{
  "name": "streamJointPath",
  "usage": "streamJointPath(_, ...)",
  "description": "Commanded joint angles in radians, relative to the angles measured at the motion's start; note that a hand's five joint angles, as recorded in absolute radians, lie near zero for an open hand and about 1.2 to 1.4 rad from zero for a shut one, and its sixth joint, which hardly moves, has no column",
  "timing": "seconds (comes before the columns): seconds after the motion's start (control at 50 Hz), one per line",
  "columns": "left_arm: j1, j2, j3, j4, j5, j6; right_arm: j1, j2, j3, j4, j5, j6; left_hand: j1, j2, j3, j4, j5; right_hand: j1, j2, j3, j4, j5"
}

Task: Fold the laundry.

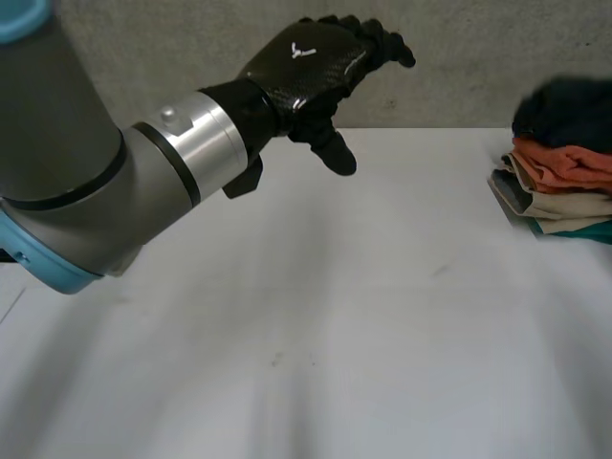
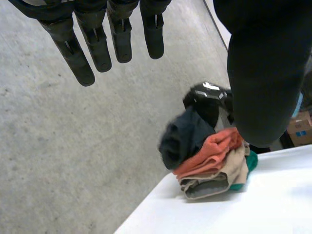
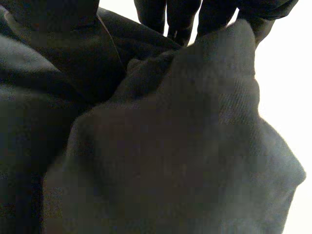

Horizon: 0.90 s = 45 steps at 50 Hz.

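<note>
Left hand [image 1: 306, 62] hovers over the desk [image 1: 335, 316], fingers [image 2: 78, 58] straight, holding nothing; right hand [image 3: 168, 17] has fingers curled round the dark garment [image 3: 170, 146] atop the pile [image 1: 559, 191].

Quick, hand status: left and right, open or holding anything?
Left hand: open, fingers straight, holding nothing.
Right hand: shut on the dark cloth, which is bunched up at its fingertips.
</note>
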Motion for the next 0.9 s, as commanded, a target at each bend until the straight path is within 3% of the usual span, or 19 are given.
streamJointPath(0.02,-0.008,-0.014,-0.029,0.001,-0.002,0.004,-0.105,0.122,0.041,0.002,-0.206,0.000,0.066,0.065,0.075,0.067,0.061,0.326,0.231,0.213,0.196,0.263)
streamJointPath(0.1,-0.013,-0.019,-0.029,0.001,-0.004,0.004,-0.148,0.099,0.095,-0.001,-0.276,0.000,0.066,0.065,0.075,0.067,0.061,0.326,0.231,0.213,0.196,0.263)
streamJointPath(0.2,-0.018,-0.017,-0.028,0.001,-0.002,0.004,-0.153,0.044,0.115,0.000,-0.292,0.005,0.066,0.065,0.075,0.067,0.061,0.326,0.231,0.213,0.196,0.263)
streamJointPath(0.26,-0.027,-0.016,-0.026,0.000,0.000,0.004,-0.153,0.017,0.129,0.002,-0.287,0.008,0.066,0.065,0.075,0.067,0.061,-0.540,-0.635,-0.653,-0.669,-0.602)
streamJointPath(0.3,-0.028,-0.014,-0.026,0.001,0.000,0.004,-0.152,-0.017,0.150,0.002,-0.281,0.008,0.066,0.065,0.075,0.067,0.061,-0.896,-0.991,-1.009,-1.026,-0.958)
streamJointPath(0.52,-0.050,-0.005,-0.026,0.001,0.000,0.002,-0.174,-0.193,0.293,0.004,-0.275,0.009,0.066,0.065,0.075,0.067,0.061,-0.896,-0.991,-1.009,-1.026,-0.958)
streamJointPath(0.68,-0.068,0.032,-0.031,0.001,-0.002,-0.001,-0.263,-0.388,0.403,0.229,-0.238,0.011,0.063,0.062,0.072,0.064,0.058,-0.896,-0.991,-1.009,-1.026,-0.958)
streamJointPath(0.74,-0.070,0.053,-0.032,0.001,-0.002,-0.003,-0.305,-0.419,0.403,0.359,-0.169,-0.018,0.061,0.059,0.069,0.061,0.055,-0.896,-0.991,-1.009,-1.026,-0.958)
streamJointPath(0.84,-0.073,0.089,-0.032,0.001,-0.004,-0.003,-0.351,-0.529,0.371,0.583,-0.021,-0.199,0.055,0.053,0.063,0.055,0.049,-0.896,-0.991,-1.009,-1.026,-0.958)
streamJointPath(0.9,-0.068,0.112,-0.029,0.003,-0.007,-0.003,-0.340,-0.585,0.347,0.632,0.046,-0.300,0.055,0.053,0.063,0.055,0.049,-0.896,-0.991,-1.009,-1.026,-0.958)
